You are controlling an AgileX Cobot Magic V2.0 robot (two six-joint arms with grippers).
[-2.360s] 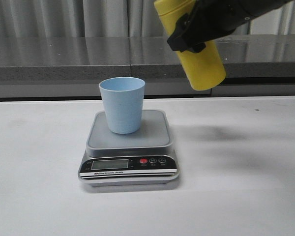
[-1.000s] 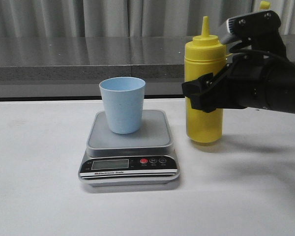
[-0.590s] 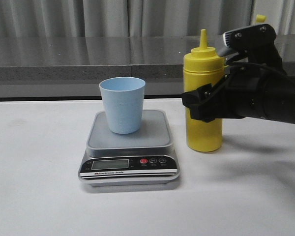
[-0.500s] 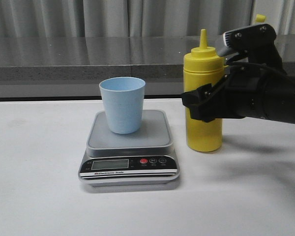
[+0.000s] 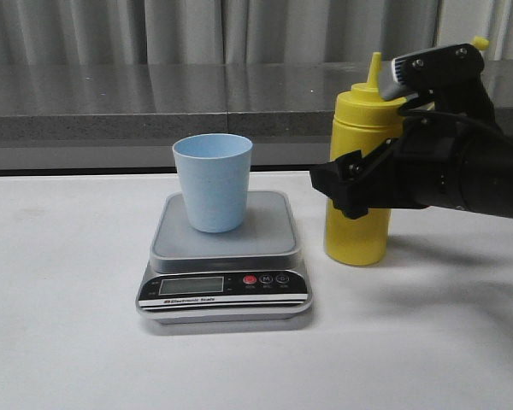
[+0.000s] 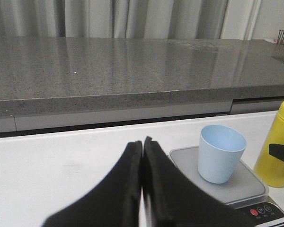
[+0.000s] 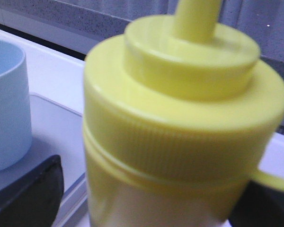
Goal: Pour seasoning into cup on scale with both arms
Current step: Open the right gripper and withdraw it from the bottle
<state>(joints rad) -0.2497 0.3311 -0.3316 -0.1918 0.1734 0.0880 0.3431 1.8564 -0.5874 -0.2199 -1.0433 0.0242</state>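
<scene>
Right hand (image 5: 352,184) is open around the tall yellow plastic squeeze bottle (image 5: 356,235), tilted slightly, base on the white table (image 5: 68,342). Left hand (image 6: 142,156), fingers pressed together, holds nothing.

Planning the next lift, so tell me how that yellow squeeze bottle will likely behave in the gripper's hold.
The yellow squeeze bottle is tall over a narrow base and already leans slightly on the table, so it looks apt to tip if released carelessly. Its smooth plastic wall probably gives under the right gripper, so a hard squeeze might push seasoning out of the nozzle. The tethered cap will likely dangle loosely.
</scene>
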